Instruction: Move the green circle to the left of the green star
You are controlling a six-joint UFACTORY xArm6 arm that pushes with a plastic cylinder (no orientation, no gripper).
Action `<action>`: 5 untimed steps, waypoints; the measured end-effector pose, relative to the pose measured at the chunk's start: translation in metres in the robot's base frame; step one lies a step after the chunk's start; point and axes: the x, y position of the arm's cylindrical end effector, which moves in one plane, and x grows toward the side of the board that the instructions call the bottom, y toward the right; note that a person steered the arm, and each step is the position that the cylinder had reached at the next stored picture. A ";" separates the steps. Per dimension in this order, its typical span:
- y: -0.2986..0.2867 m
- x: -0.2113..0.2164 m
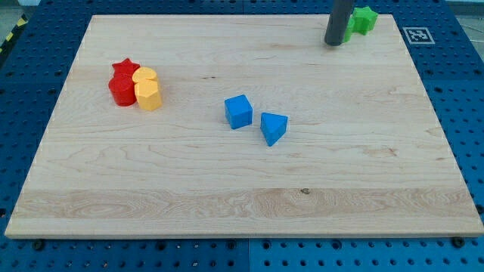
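Observation:
My tip (333, 44) rests on the board near the view's top right. Right behind it a green block (349, 32) shows as a sliver at the rod's right side; its shape is mostly hidden. A green star (366, 20) sits just to the right of that sliver, near the board's top edge, and seems to touch it. My tip is to the left of both green blocks, close against the hidden one.
A red star (124, 68), a red round block (119, 91), a yellow heart (145, 76) and a yellow hexagon (150, 96) cluster at the left. A blue cube (238, 111) and a blue triangle (274, 128) sit mid-board. A black-and-white marker (417, 35) lies off the top right corner.

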 end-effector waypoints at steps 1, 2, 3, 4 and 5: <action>0.008 0.000; 0.009 0.000; 0.029 0.014; 0.036 0.028; 0.037 0.028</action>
